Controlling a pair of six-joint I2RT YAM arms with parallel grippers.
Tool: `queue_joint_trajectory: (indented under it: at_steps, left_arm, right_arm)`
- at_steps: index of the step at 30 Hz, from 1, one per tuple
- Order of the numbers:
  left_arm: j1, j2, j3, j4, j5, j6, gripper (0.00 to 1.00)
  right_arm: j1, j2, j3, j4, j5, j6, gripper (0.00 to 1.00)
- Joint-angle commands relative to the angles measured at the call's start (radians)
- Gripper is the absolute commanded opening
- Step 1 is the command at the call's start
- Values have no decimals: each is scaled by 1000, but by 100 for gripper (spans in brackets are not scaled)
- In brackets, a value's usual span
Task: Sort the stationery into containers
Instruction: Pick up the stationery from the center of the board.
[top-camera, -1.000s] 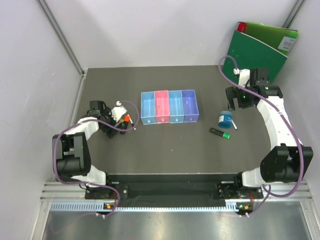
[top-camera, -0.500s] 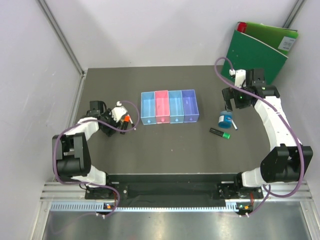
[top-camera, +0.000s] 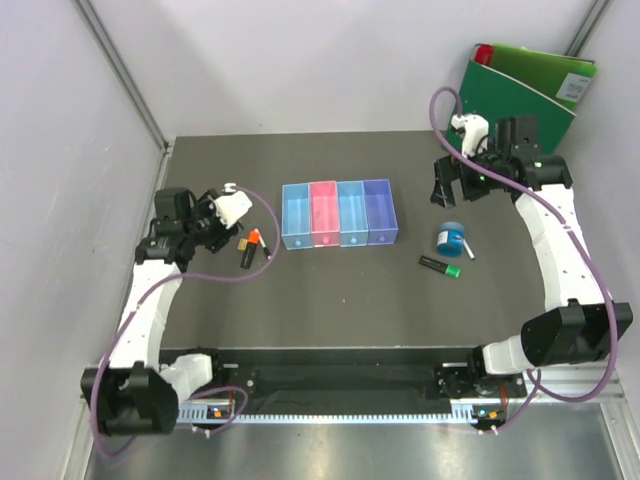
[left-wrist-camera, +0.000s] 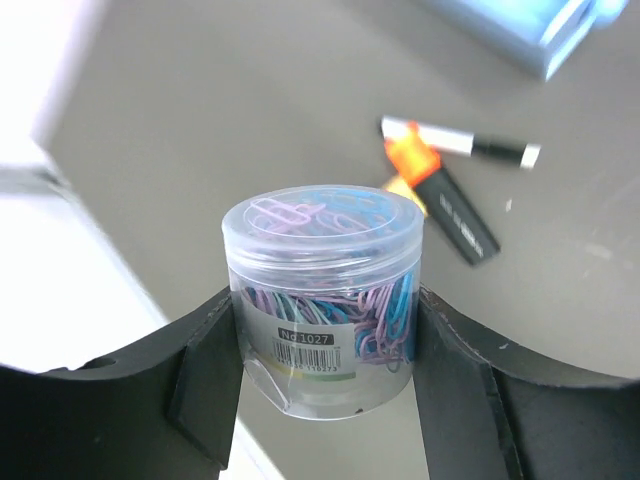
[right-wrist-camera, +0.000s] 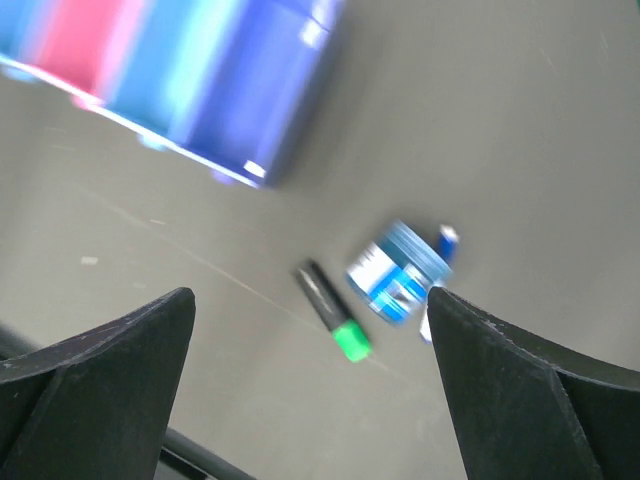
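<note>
Left gripper (left-wrist-camera: 325, 345) clamps a clear paper-clip tub (left-wrist-camera: 322, 290), left-centre of top view. Orange-capped marker (top-camera: 249, 246) lies on the table between it and the bins (top-camera: 340, 240) at centre. Right gripper (right-wrist-camera: 310, 295) is wide open and empty, upper right, near round blue item (top-camera: 450, 239) and green-capped marker (top-camera: 440, 265).

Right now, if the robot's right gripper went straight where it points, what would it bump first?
Probably the purple-blue bin at the right end of the row, standing on the dark table almost dead ahead of the open right gripper. The round blue tub sits off to one side. Depth is blurry, so not certain.
</note>
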Motion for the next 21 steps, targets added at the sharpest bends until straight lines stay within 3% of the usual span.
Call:
queue_joint_trajectory:
  at_steps: [1,5,8,21]
  left_arm:
    - [-94,-111,60,0,41,5,48]
    - [-201,-189,69,61,11,-3,48]
    - [-335,-207,80,123,-35,-25,48]
    - [-695,-77,236,259,-221,-37,49]
  right_arm:
    - [19,-20,134,-47,-257,-18,100]
    - [25,20,210,-96,-501,-12,100]
    - [42,52,256,-115,-602,26,100]
    - [212,83,297,-65,-644,89,99]
